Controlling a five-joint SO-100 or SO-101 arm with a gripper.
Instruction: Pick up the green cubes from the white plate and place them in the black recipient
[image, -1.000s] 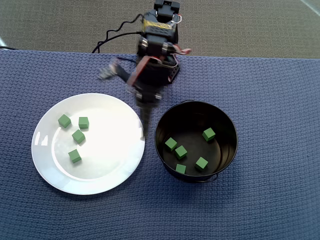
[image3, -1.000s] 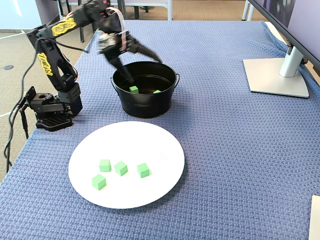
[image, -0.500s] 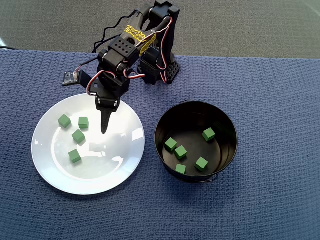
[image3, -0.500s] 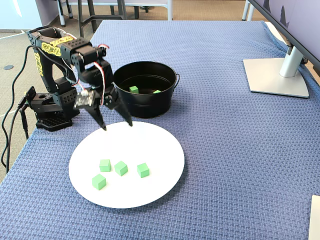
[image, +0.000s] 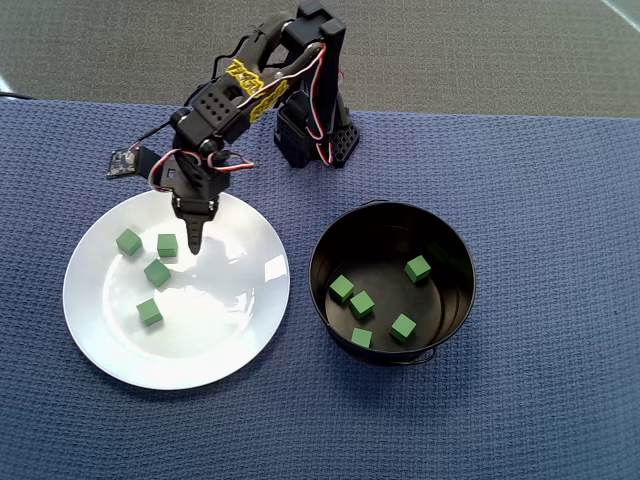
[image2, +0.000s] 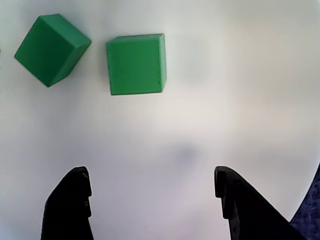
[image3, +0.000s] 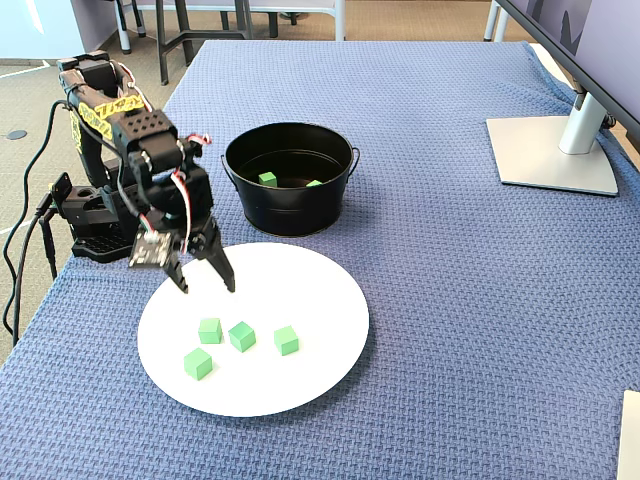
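green cubes (image: 380, 297) inside the black recipient (image: 455, 300) show fully only overhead.

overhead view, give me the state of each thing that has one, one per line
gripper: open, empty, above the plate
white plate: flat on the cloth, four green cubes on it
black pot: upright, five green cubes inside
cubes on the plate: apart from each other, none gripped

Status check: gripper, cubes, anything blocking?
Gripper open, empty, above white plate. Four green cubes on plate, five in black pot. Nothing blocking.
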